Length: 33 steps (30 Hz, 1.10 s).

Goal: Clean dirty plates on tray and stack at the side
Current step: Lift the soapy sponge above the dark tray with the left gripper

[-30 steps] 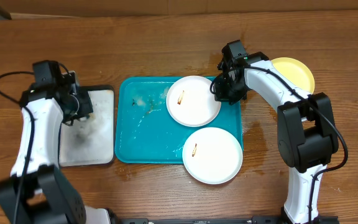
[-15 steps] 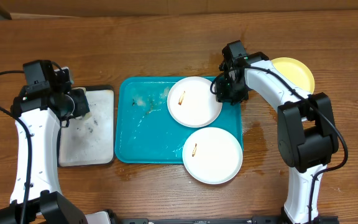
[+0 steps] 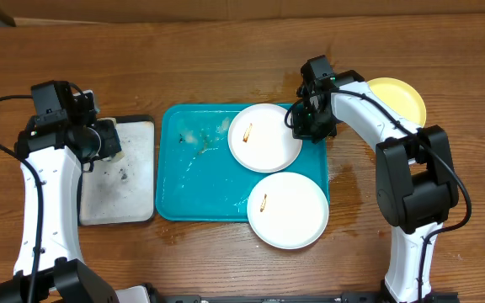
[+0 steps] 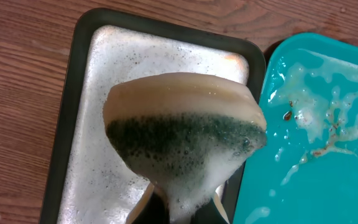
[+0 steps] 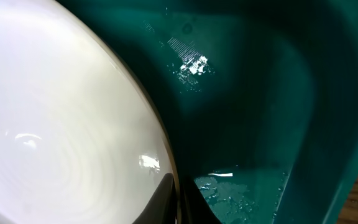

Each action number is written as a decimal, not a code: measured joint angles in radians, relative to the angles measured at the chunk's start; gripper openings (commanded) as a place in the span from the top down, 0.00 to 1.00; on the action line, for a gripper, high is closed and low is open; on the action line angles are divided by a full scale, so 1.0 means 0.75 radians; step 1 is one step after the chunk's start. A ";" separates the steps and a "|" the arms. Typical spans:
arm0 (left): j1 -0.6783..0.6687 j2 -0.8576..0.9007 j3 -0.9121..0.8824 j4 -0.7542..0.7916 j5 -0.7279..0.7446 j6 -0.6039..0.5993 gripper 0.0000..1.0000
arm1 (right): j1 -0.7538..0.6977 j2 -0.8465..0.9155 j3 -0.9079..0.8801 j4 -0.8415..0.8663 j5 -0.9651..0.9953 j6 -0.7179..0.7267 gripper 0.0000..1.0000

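Now my right end effector [image 5: 175,200] is pinched narrow on the rim of the upper white plate [image 5: 55,112], at the far right corner of the teal tray [image 5: 260,93]. I'd tilt it gently with a firm grip, since the tray is wet. My left end effector [image 4: 182,210] clamps a soapy sponge [image 4: 182,137] above the black-rimmed tray [image 4: 98,68], left of the teal tray. Suds [image 4: 319,121], crumbs [image 4: 286,115] and a second white plate [image 3: 287,210] also sit in the teal tray. The yellow plate [image 3: 402,97] lies right of it.

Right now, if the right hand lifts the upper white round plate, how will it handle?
Probably stiff: the upper white round plate holds its shape with the right hand pinching its rim. Likely slippery, given the soapy wet teal plastic tray underneath. Edge-gripped, it may tilt.
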State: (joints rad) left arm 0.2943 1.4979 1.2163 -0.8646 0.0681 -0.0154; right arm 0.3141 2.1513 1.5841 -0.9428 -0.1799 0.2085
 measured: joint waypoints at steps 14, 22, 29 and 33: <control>0.000 0.000 0.055 -0.008 -0.012 0.036 0.96 | 0.000 0.000 0.000 0.007 -0.006 -0.034 0.96; 0.000 0.001 0.055 -0.004 -0.008 0.067 0.96 | 0.000 0.000 0.000 0.010 -0.020 -0.040 0.96; 0.000 0.002 0.062 -0.023 -0.003 0.067 0.96 | 0.000 0.000 0.000 0.011 -0.032 -0.040 0.96; -0.007 0.003 0.109 -0.135 -0.069 0.060 0.96 | 0.000 0.000 0.000 0.011 -0.052 -0.040 0.96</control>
State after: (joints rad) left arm 0.2893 1.4998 1.2980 -0.9657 0.0162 0.0296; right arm 0.3141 2.1513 1.5841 -0.9348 -0.2192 0.1787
